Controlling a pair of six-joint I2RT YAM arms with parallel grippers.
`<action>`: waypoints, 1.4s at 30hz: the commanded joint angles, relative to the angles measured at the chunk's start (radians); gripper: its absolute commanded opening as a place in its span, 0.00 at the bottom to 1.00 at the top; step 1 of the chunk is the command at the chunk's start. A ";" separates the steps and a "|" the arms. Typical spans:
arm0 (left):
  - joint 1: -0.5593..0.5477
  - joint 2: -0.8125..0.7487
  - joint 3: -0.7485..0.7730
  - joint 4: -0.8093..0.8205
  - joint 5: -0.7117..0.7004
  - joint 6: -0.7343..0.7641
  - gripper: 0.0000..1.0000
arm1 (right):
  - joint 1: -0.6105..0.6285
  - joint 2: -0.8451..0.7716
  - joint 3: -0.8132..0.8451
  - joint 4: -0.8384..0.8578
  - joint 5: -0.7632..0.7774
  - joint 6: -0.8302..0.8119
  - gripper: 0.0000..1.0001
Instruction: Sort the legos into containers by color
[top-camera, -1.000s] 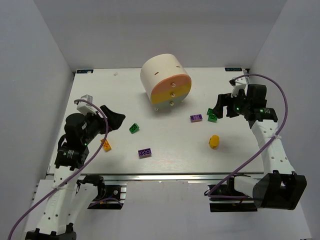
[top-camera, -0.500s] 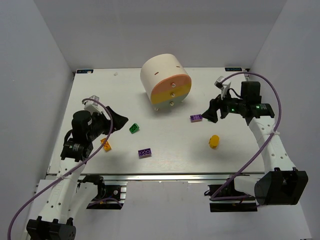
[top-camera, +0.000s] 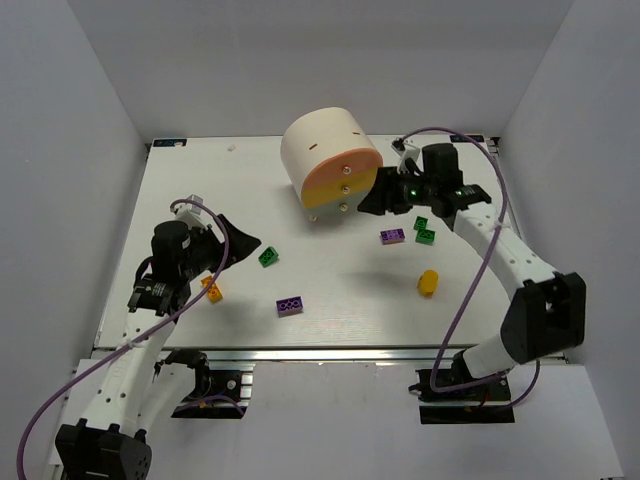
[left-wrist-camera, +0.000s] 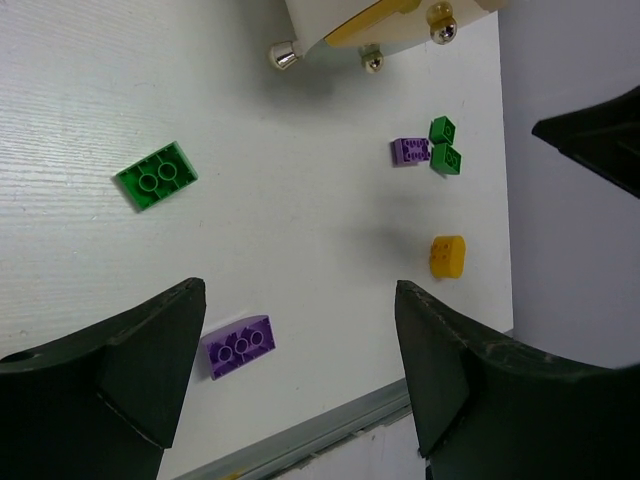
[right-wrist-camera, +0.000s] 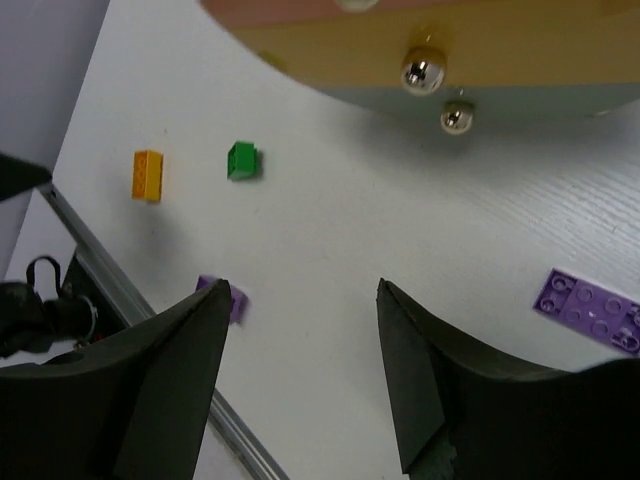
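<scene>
Several drawer knobs lie ahead of the right fingers (right-wrist-camera: 420, 400), spread apart like the left fingers (left-wrist-camera: 150, 360).

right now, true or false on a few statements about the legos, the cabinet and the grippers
1. The left gripper and right gripper are both open and empty. True.
2. The yellow lego is inside a drawer. False: it lies on the table.
3. The right gripper is close to the cabinet's knobs. True.
4. The orange lego sits on top of the cabinet. False: it lies on the table near the left gripper.
5. A purple lego lies next to a green lego. True.
</scene>
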 joint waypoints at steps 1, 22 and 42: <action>0.006 0.009 0.004 0.027 0.002 -0.018 0.86 | 0.035 0.083 0.142 0.103 0.139 0.235 0.67; 0.006 0.003 -0.038 0.035 -0.004 -0.027 0.86 | 0.067 0.352 0.349 0.218 0.188 0.374 0.51; 0.006 0.000 -0.043 0.032 -0.004 -0.029 0.86 | 0.071 0.379 0.340 0.241 0.225 0.366 0.17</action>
